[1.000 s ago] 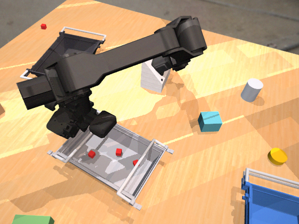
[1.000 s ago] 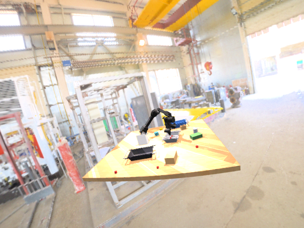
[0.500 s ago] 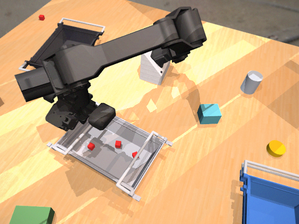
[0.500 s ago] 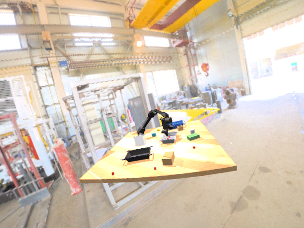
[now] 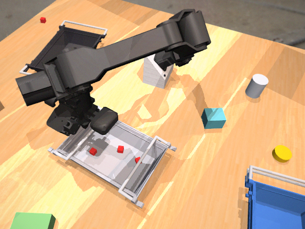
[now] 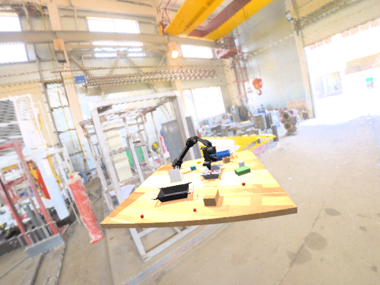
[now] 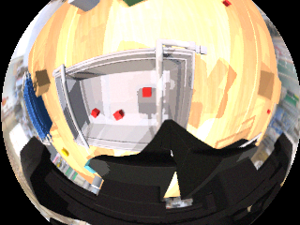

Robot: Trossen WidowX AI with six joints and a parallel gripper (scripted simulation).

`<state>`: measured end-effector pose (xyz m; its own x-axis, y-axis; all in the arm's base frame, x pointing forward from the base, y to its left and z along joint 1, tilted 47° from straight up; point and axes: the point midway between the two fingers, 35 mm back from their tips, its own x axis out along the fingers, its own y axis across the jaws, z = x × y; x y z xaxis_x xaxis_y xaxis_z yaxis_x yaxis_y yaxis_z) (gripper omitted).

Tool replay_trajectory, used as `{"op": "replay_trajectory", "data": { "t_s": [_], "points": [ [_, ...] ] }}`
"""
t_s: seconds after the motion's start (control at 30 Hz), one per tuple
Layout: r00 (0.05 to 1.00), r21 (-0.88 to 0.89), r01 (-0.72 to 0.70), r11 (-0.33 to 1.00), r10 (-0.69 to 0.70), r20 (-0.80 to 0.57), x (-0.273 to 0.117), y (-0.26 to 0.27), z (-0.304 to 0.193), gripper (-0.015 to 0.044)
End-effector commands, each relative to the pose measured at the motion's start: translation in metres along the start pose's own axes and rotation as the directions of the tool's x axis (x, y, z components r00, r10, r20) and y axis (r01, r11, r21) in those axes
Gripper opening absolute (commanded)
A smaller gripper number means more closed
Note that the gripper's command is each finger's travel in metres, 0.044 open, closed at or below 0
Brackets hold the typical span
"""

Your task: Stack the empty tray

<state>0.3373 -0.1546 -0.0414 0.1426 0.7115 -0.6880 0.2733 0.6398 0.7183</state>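
Note:
A clear grey tray holds three small red blocks, one of them here. Its left bar and its right bar both lie inward across its top. My gripper is shut with nothing seen between the fingers, above the tray's far side near the left bar's far end; any contact is hidden. A black tray looks empty, its bars swung out over its ends. A blue tray is partly cut off; the part seen looks empty.
A teal block, a grey cylinder and a yellow disc stand to the right in the top view. A green block and a brown block are also on the table. Loose red cubes lie farther out.

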Motion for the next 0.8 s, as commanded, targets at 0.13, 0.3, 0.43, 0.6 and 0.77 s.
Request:
{"op": "replay_trajectory", "data": {
  "t_s": [0.13, 0.3, 0.43, 0.6, 0.77],
  "points": [
    [1.000, 0.000, 0.000, 1.000, 0.000, 0.000, 0.000, 0.000, 0.000, 0.0000],
    [1.000, 0.000, 0.000, 1.000, 0.000, 0.000, 0.000, 0.000, 0.000, 0.0000],
    [1.000, 0.000, 0.000, 1.000, 0.000, 0.000, 0.000, 0.000, 0.000, 0.0000],
    [1.000, 0.000, 0.000, 1.000, 0.000, 0.000, 0.000, 0.000, 0.000, 0.0131],
    [1.000, 0.022, -0.001, 1.000, 0.001, 0.005, -0.019, -0.001, 0.002, 0.0263]
  ]
}}
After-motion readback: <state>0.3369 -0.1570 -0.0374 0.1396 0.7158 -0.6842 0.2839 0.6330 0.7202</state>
